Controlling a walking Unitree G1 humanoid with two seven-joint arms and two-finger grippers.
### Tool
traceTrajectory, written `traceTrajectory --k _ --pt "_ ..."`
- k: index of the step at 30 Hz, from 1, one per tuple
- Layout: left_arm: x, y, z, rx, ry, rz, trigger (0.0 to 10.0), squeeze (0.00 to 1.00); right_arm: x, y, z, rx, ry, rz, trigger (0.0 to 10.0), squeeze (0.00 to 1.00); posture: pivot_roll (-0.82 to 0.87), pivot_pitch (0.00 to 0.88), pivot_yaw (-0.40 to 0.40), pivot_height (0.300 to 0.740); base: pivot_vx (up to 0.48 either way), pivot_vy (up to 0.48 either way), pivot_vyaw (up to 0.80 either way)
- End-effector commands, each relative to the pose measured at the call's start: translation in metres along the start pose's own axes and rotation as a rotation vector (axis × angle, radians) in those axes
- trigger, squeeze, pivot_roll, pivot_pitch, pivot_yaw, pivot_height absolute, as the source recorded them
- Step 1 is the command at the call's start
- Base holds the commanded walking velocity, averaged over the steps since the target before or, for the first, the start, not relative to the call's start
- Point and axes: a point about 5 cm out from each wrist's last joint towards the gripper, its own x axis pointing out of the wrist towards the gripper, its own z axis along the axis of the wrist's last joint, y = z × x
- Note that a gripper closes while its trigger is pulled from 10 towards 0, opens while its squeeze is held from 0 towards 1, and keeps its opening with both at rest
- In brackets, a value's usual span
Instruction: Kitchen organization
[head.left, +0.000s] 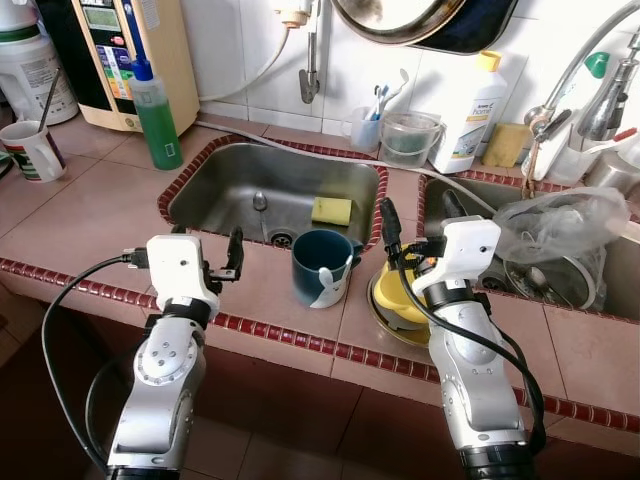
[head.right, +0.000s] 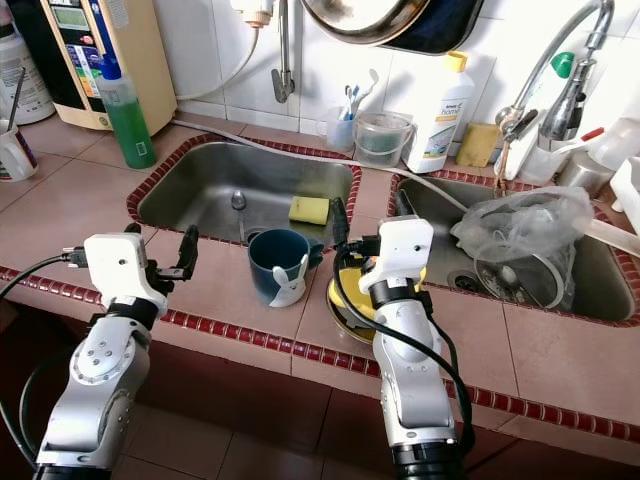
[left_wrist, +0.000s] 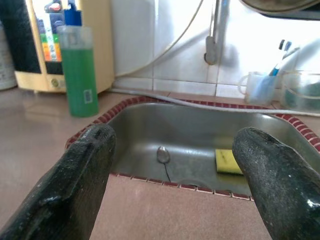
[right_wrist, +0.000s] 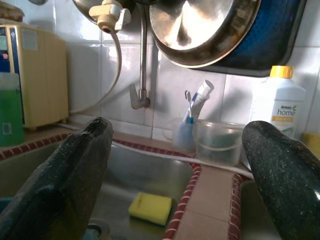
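Tiled in pink with a dark red edge trim, the kitchen counter (head.left: 90, 215) carries two steel basins and is shown from above the robot's raised forearms. Nearest the edge, between the arms, a dark blue mug (head.left: 322, 266) with a white rabbit motif is seen upright on the tiles in front of the left sink (head.left: 215, 190); just beside it, at the right arm, a yellow dish (head.left: 392, 292) is partly hidden under the wrist, so its contents cannot be told. Both are judged to be parked within easy reach for sorting.

The left gripper (head.left: 222, 255) is held level over the counter just short of the sink rim, its fingers (left_wrist: 80, 175) spread apart and empty. The right gripper (head.left: 388, 228) is raised above the yellow dish, fingers (right_wrist: 65, 170) likewise parted with nothing between them, pointing toward the back wall. Neither is touching an object.

Farther in, a yellow sponge (head.left: 331, 210) and a spoon (left_wrist: 163, 154) lie on the left sink floor. The right sink (head.left: 610, 290) is occupied by a clear plastic bag (head.left: 555, 225) over metal ware. Along the wall are ranged a green soap bottle (head.left: 155, 115), a toothbrush cup (head.left: 366, 126), a clear container (head.left: 408, 138) and a white detergent bottle (head.left: 470, 110), presumably kept by the taps for washing.
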Motion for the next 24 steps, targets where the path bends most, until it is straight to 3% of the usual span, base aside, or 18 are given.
traceTrajectory --k 1,24 --pt "-0.0021 0.0006 0.0027 0.032 -0.025 -0.003 10.0 0.00 -0.0038 -0.0010 -0.0003 -0.001 0.000 -0.017 10.0 0.00 -0.05 0.000 -0.028 0.740 0.000 0.000 0.00" --pt "-0.0018 -0.0030 0.0120 0.079 -0.067 -0.021 10.0 0.00 0.0009 -0.0032 0.0031 0.006 -0.008 -0.038 10.0 0.00 -0.03 0.000 -0.023 0.740 0.000 0.000 0.00"
